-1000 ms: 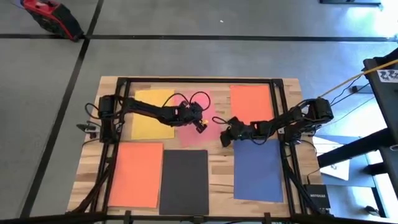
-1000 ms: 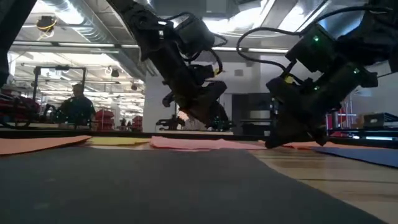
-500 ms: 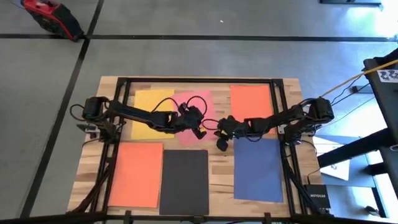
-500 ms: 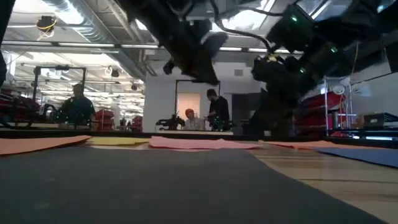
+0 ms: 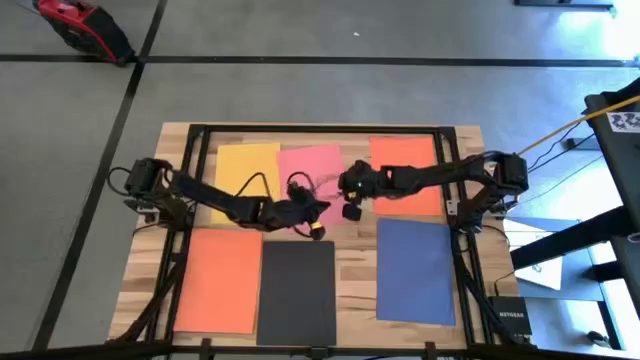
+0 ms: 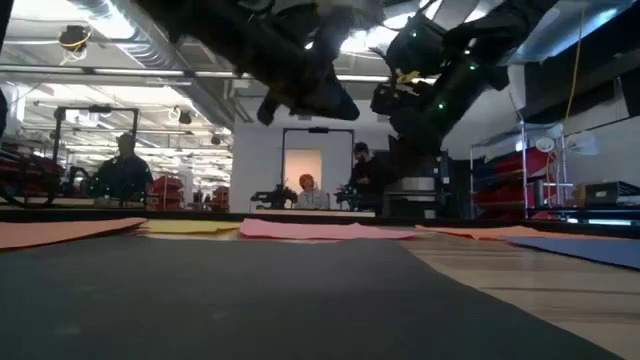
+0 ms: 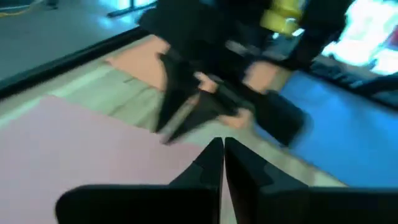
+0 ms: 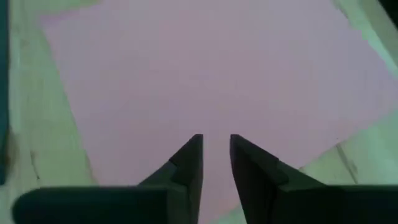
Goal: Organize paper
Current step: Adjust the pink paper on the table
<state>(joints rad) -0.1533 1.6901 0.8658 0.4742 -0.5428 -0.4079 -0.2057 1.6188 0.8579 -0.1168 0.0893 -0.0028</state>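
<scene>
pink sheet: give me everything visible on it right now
The pink sheet is a thin, plain rectangle of matte paper lying flat on the wooden table in the far row, slightly skewed, between the yellow sheet and the far orange sheet. Whether it overlaps the yellow one is unclear. The right gripper hangs over its near right corner, slightly open; nothing visibly grips or touches it.
</scene>
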